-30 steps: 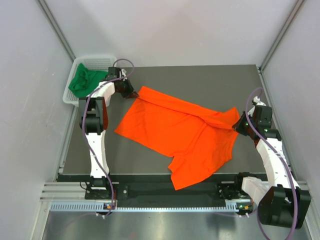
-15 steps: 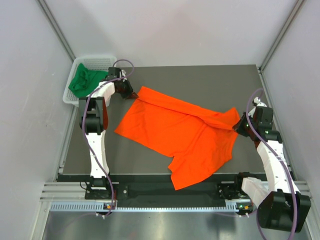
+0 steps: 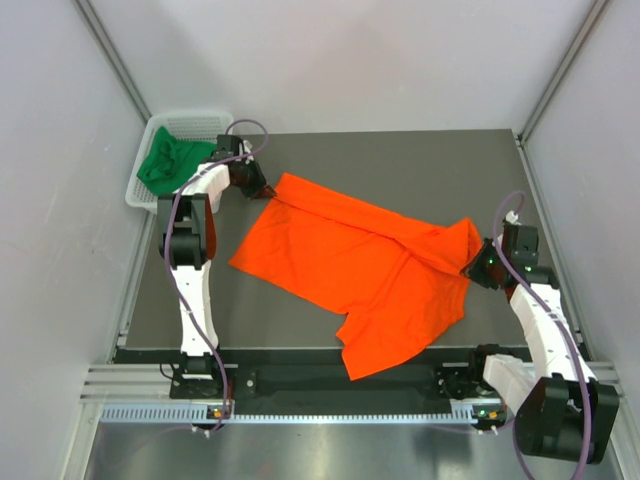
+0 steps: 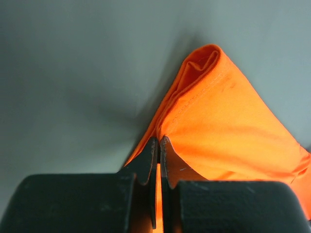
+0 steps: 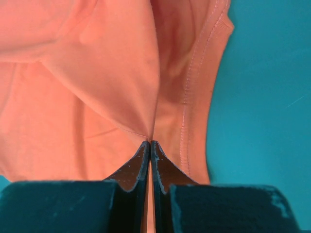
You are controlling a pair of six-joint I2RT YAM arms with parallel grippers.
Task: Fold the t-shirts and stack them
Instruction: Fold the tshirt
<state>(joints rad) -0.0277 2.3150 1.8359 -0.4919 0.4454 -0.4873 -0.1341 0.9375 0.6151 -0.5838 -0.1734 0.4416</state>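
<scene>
The dark grey bench (image 3: 400, 170) carries the orange t-shirt (image 3: 350, 270), which lies spread and rumpled across its middle, one long fold running along the far edge and a flap hanging toward the near side. At the far left corner of the bench, a white mesh basket (image 3: 200, 118) holds the green t-shirt (image 3: 168, 162), bunched in a heap. The left hand (image 3: 265, 188) is clamped on the orange shirt's far left corner; the right hand (image 3: 472, 268) is clamped on its right edge. Only the overhead view shows the basket, the green shirt and the whole garment. The left wrist view alone shows the pinched corner rolled into a small fold above the closed fingers. The right wrist view alone shows a double-stitched seam (image 5: 187, 111) beside the pinch, cloth rising in a tented ridge from the fingertips, and the bench tinted teal
</scene>
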